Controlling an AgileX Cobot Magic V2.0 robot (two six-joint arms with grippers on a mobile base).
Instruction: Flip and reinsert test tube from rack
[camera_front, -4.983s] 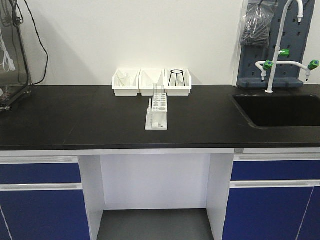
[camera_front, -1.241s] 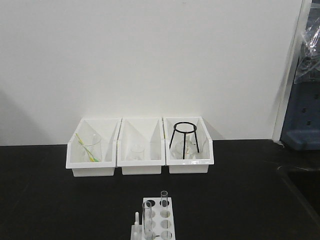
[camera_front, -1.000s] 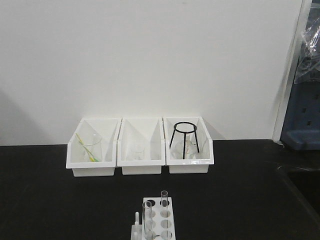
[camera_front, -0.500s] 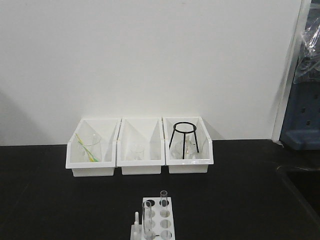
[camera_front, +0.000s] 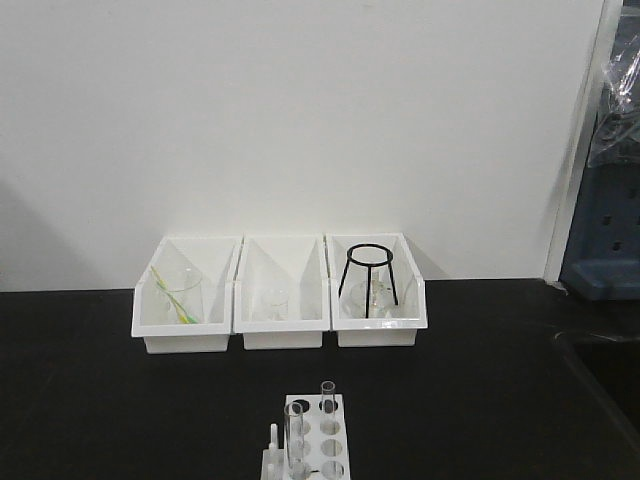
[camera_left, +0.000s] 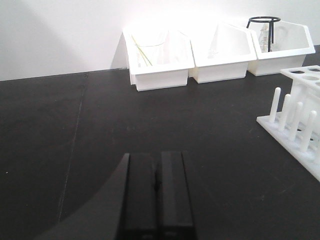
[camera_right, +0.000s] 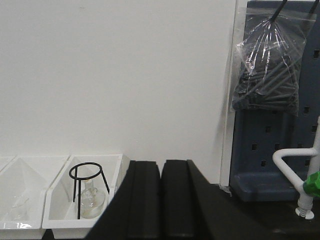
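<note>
The rack (camera_front: 330, 432) is a small white block with round holes, at the bottom middle of the front view on the black bench. The test tube (camera_front: 295, 438) stands upright in its front left part. A thinner-looking clear tube (camera_front: 327, 393) stands in a hole farther back. In the left wrist view the rack's pegs (camera_left: 295, 117) and block show at the right edge. My left gripper (camera_left: 156, 156) is shut and empty, low over the bench, left of the rack. My right gripper (camera_right: 161, 164) is shut and empty, raised and facing the wall.
Three white bins (camera_front: 282, 340) stand in a row against the wall. They hold a beaker with a yellow-green stick (camera_front: 178, 297), a small beaker (camera_front: 272, 303), and a black ring stand (camera_front: 368, 280) with a flask. A sink (camera_front: 605, 370), a blue pegboard (camera_right: 275, 145) and a tap (camera_right: 300, 170) are at the right.
Since five seconds ago the front view has closed in on the bench and rack. Over the last second nothing has visibly moved.
</note>
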